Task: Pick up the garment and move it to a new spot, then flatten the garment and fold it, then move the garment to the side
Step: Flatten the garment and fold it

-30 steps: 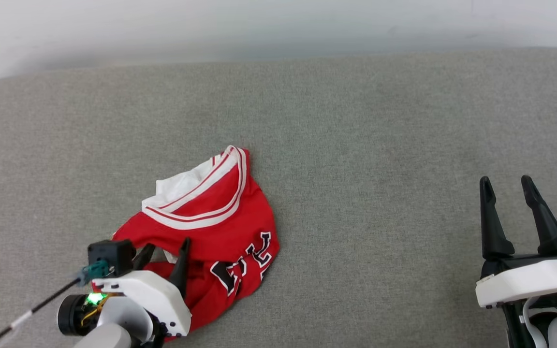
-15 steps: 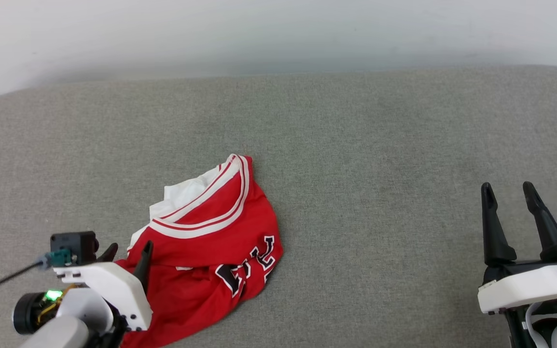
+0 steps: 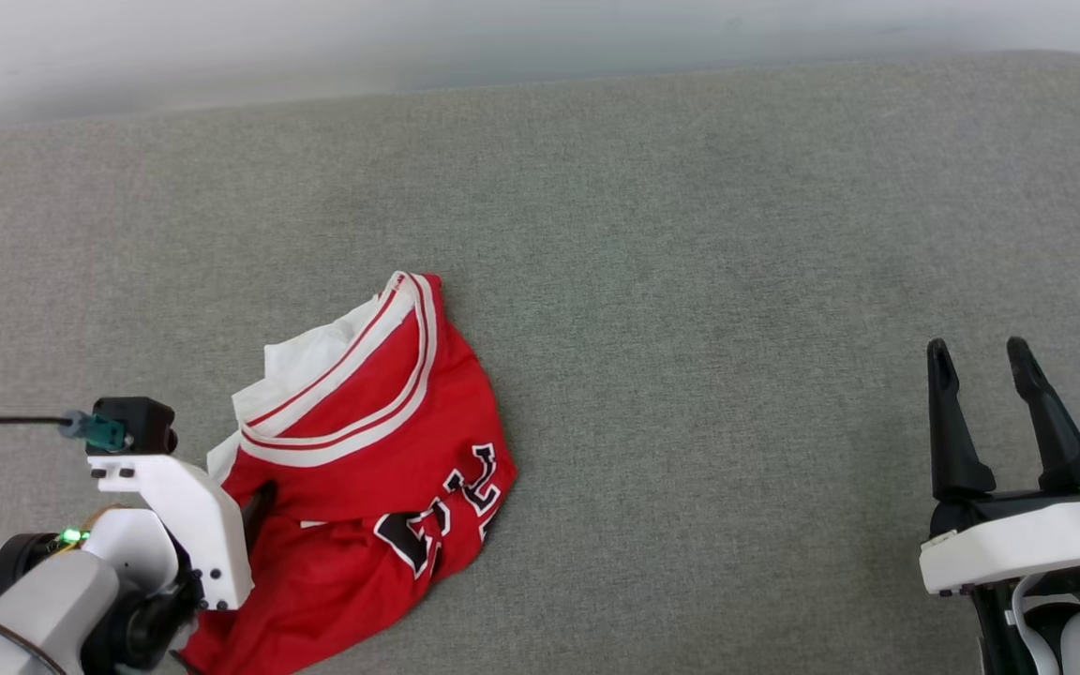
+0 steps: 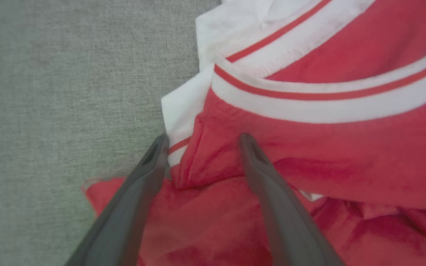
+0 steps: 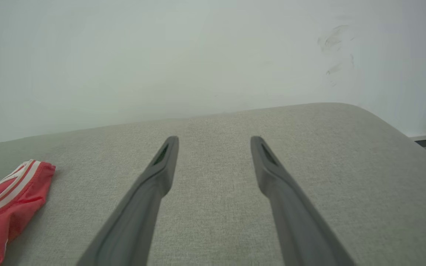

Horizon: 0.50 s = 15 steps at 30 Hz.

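Note:
The garment lies crumpled on the grey cushioned surface at the lower left of the head view. It is red, with white-and-red striped trim, a white sleeve poking out at the back, and black letters on its right side. My left gripper is open at the garment's left edge. Its fingers straddle a raised red fold just below the striped trim. In the head view one dark finger shows beside the white wrist housing. My right gripper stands open far to the right with nothing between its fingers. The garment lies well to its left.
The grey fabric surface stretches wide to the right of the garment and ends at a white wall behind. Its rounded right corner drops off near a pale ledge. A black cable runs from the left wrist.
The head camera has shifted. My left gripper has moved left across the garment, from over its lower middle to its left edge, and has stayed open. The right gripper has not moved.

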Available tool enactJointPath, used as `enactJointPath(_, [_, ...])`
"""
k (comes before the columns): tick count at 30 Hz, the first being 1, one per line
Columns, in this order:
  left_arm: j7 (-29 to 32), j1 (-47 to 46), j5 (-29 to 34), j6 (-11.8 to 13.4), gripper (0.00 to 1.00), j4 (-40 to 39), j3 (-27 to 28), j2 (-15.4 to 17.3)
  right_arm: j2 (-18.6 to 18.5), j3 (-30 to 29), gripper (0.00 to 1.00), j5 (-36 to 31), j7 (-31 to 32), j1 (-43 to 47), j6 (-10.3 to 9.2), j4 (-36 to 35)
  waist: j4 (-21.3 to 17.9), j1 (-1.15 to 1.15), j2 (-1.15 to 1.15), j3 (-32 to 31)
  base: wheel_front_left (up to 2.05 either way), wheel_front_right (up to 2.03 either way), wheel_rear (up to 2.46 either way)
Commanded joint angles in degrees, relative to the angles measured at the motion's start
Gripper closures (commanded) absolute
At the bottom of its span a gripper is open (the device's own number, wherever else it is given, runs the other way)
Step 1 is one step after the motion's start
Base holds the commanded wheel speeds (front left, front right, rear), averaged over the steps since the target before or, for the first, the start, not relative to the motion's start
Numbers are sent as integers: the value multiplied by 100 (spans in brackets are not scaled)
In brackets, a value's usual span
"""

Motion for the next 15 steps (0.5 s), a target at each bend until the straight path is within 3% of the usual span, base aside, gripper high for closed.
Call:
enactJointPath(1, [134,-15,-78,-55,50,97,-73,-32,5,-3,0,3,-43,-64,-2,26,-29,0,0,30,0,0,0])
enactJointPath(2, [187,7,-93,-102,69,138,-110,-50,4,-3,0,5,-58,-85,-2,47,-39,0,0,38,0,0,0])
enactJointPath(3, [134,-12,-80,-128,100,148,-102,-64,4,-5,0,11,-62,-99,-1,62,-45,0,0,44,0,0,0])
enactJointPath(6, [-42,-133,41,-159,100,86,-68,-100,4,-55,0,2,-96,-107,-1,104,-12,0,0,38,0,0,0])
enactJointPath(15, [-851,-625,1147,263,100,-857,-188,-83,4,-63,0,-56,-83,-157,-2,157,116,0,0,-73,0,0,0])
